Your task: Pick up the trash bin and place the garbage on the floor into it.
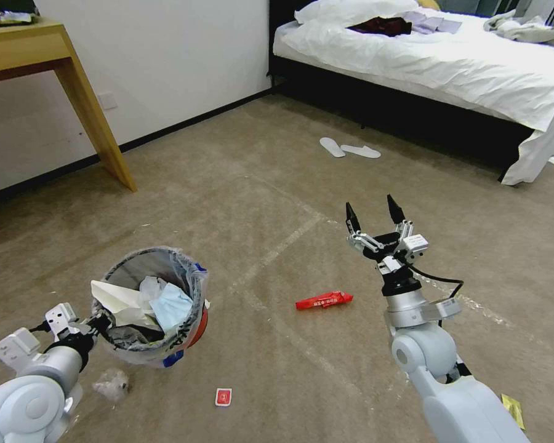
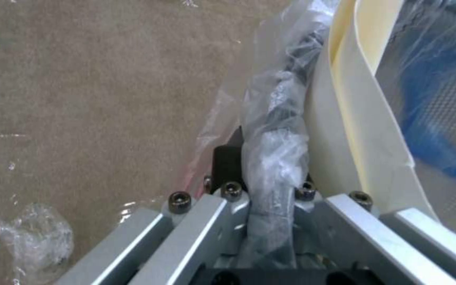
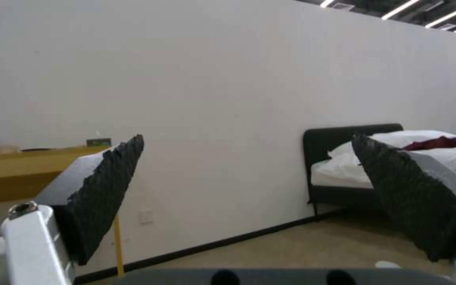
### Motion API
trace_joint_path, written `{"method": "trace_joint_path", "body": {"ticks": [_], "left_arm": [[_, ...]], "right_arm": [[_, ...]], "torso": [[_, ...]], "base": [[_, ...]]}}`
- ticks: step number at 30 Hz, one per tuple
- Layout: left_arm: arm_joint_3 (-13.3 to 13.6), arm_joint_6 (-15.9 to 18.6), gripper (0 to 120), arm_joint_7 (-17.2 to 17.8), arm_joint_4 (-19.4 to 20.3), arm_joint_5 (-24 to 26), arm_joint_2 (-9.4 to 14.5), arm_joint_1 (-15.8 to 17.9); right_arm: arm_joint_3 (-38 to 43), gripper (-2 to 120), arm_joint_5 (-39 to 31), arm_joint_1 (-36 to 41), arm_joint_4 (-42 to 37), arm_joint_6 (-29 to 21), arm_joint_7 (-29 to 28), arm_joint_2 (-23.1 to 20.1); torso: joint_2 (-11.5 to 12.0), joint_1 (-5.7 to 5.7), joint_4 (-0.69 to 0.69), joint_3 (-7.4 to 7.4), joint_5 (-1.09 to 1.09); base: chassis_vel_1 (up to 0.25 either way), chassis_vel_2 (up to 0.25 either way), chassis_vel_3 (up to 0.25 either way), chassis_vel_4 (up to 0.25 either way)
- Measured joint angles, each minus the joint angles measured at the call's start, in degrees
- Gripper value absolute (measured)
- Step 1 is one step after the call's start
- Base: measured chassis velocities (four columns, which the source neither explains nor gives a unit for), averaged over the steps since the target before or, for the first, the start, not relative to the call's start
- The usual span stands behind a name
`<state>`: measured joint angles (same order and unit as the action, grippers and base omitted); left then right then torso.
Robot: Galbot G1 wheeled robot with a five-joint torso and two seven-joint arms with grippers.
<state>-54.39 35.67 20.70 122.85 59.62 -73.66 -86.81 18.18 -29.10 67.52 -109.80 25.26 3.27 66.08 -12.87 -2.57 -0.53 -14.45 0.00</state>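
The trash bin (image 1: 189, 284), dark mesh with a clear liner and a red base, hangs tilted just above the floor (image 1: 246, 178) at lower left. It holds white papers and a pale blue face mask (image 1: 170, 306). My left gripper (image 1: 98, 322) is shut on its near rim; the left wrist view shows the gripper (image 2: 267, 170) clamping the bag-wrapped rim (image 2: 275, 138). Garbage on the carpet: a long red wrapper (image 1: 324, 300), a small red packet (image 1: 223, 397), a crumpled clear plastic wad (image 1: 111, 384) (image 2: 35, 237) and a yellow wrapper (image 1: 513, 410). My right gripper (image 1: 373, 215) (image 3: 254, 186) is open, raised above the red wrapper, holding nothing.
A bed (image 1: 449, 67) with white sheets fills the far right, and two white slippers (image 1: 349, 148) lie before it. A wooden desk (image 1: 74, 74) stands at the far left against the white wall. Tape lines cross the open carpet in the middle.
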Motion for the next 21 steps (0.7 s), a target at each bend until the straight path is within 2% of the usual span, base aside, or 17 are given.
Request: {"method": "trace_joint_path", "body": {"ticks": [15, 21], "left_arm": [[0.1, 0.0, 1, 0.0, -0.3, -0.2, -0.3, 0.1], [0.5, 0.0, 1, 0.0, -0.5, -0.5, -0.6, 0.4]], "right_arm": [[-1.7, 100, 0.2, -0.3, 0.3, 0.2, -0.1, -0.2], [-3.3, 100, 0.1, -0.7, 0.2, -1.6, -1.4, -0.1]], "torso": [[0.0, 0.01, 0.0, 0.0, 0.0], [0.0, 0.0, 0.0, 0.0, 0.0]], "base": [[0.0, 0.0, 0.0, 0.0], [0.0, 0.0, 0.0, 0.0]]}}
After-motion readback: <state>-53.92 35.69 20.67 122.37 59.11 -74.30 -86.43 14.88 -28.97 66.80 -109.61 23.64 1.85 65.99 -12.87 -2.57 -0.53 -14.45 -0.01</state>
